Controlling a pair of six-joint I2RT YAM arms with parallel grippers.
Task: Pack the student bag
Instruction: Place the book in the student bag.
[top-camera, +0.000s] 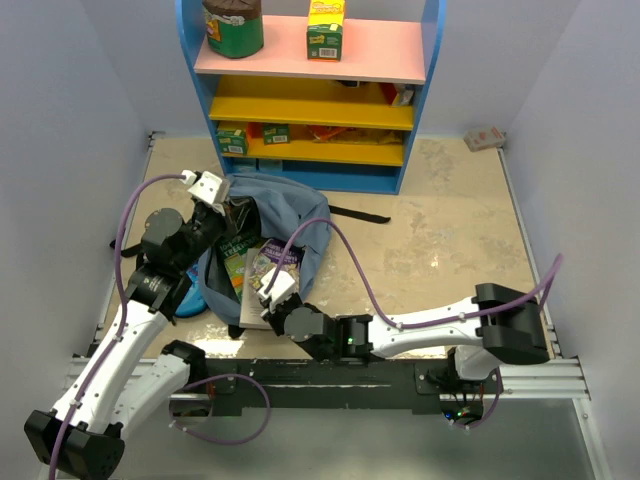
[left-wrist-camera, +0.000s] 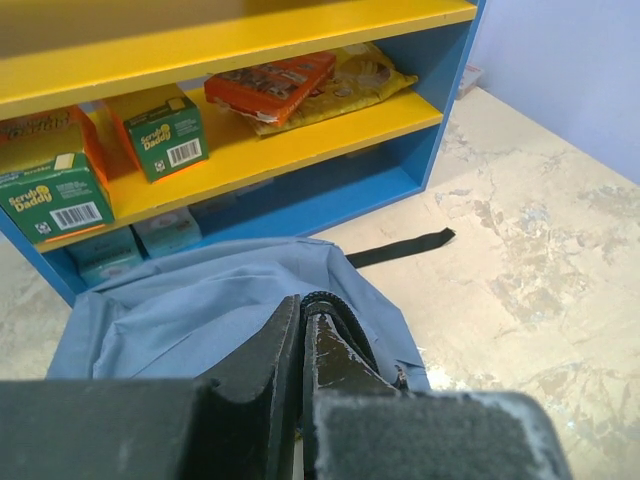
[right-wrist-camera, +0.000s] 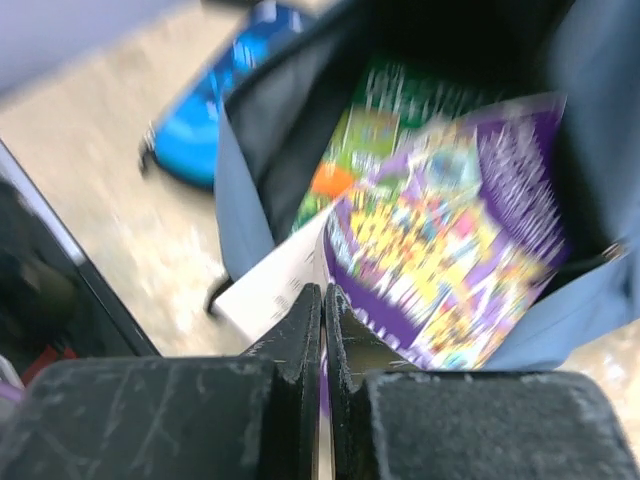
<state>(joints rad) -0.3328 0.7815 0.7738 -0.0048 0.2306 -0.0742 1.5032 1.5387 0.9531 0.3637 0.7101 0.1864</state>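
The grey-blue student bag (top-camera: 285, 205) lies open in front of the shelf unit. My left gripper (top-camera: 213, 196) is shut on the bag's black zipper rim at the far left of the opening; the left wrist view shows the rim (left-wrist-camera: 335, 310) pinched between the jaws (left-wrist-camera: 302, 318) and the bag fabric (left-wrist-camera: 190, 300) beyond. My right gripper (top-camera: 274, 291) is shut on the near edge of a purple picture book (top-camera: 276, 262), whose far end lies in the bag's mouth. In the right wrist view the jaws (right-wrist-camera: 323, 300) grip that book (right-wrist-camera: 450, 230) over a green book (right-wrist-camera: 395, 110) inside the bag (right-wrist-camera: 590, 290).
A blue pencil case (top-camera: 186, 298) lies left of the bag by my left arm, also showing in the right wrist view (right-wrist-camera: 215, 110). The blue shelf unit (top-camera: 415, 130) stands behind, with green boxes (left-wrist-camera: 165, 135) and snack packs (left-wrist-camera: 290, 85). A black strap (top-camera: 360, 214) trails right. A small box (top-camera: 486, 138) sits back right.
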